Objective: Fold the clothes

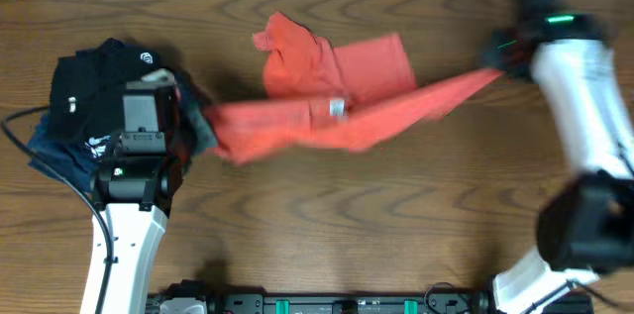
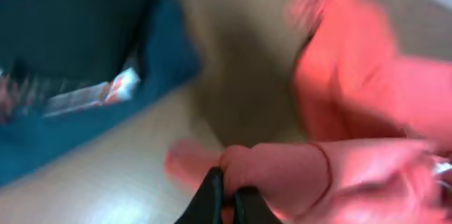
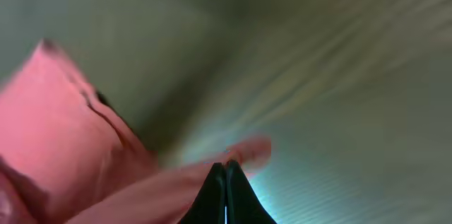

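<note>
The coral-red T-shirt (image 1: 337,96) hangs stretched between my two grippers above the middle of the table, its lettering hidden. My left gripper (image 1: 203,121) is shut on the shirt's left end; the left wrist view shows the fingers (image 2: 226,185) pinching a bunched fold of the shirt (image 2: 339,174). My right gripper (image 1: 500,68) is shut on the shirt's right corner; the right wrist view shows the closed fingers (image 3: 225,171) gripping the shirt's cloth (image 3: 78,132). The views are blurred by motion.
A black folded garment with white logos (image 1: 99,76) lies on a navy-blue folded garment (image 1: 50,146) at the left, right beside my left arm. Both show in the left wrist view (image 2: 70,33). The wooden table (image 1: 396,215) stretches below the shirt.
</note>
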You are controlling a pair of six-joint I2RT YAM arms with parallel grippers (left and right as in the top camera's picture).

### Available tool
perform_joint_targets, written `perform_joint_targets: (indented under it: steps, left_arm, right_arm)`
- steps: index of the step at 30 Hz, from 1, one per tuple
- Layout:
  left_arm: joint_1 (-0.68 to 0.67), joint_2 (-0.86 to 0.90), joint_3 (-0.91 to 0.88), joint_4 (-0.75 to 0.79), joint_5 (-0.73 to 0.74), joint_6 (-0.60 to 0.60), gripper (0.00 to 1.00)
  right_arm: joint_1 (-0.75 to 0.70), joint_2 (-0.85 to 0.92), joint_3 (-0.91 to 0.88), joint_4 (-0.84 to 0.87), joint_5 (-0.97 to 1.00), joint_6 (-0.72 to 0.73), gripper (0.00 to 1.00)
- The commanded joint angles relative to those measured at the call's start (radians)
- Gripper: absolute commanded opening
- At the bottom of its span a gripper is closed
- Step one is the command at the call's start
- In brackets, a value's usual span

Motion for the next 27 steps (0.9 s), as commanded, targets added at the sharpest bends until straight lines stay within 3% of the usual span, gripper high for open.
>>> perform_joint_targets:
  steps: [1,4,6,8,12,17,27]
  left_arm:
    - [0.005,0.002,0.008,0.164,0.102,-0.055,0.06]
    - [0.005,0.002,0.008,0.329,0.239,-0.129,0.06]
    - [0.005,0.002,0.008,0.348,0.301,-0.155,0.06]
    - [0.005,0.002,0.008,0.278,0.320,-0.153,0.06]
    - [0.005,0.002,0.008,-0.015,0.320,-0.154,0.06]
    - [0.005,0.005,0.000,-0.340,0.319,-0.114,0.07]
    - [0.005,0.026,-0.101,-0.393,0.319,-0.074,0.06]
  right_arm:
    - [-0.106,-0.081,0.094,-0.034,-0.009,-0.090,0.00]
    - [-0.181,-0.107,0.132,-0.090,-0.037,-0.089,0.01]
    - [-0.206,-0.121,0.132,-0.139,-0.039,-0.089,0.01]
    - [-0.213,-0.121,0.131,-0.201,-0.035,-0.098,0.01]
    - [-0.212,-0.117,0.098,-0.340,0.026,-0.107,0.01]
    - [-0.212,-0.117,-0.029,-0.398,0.131,-0.093,0.01]
    - [-0.212,-0.117,-0.362,-0.259,0.148,-0.061,0.01]
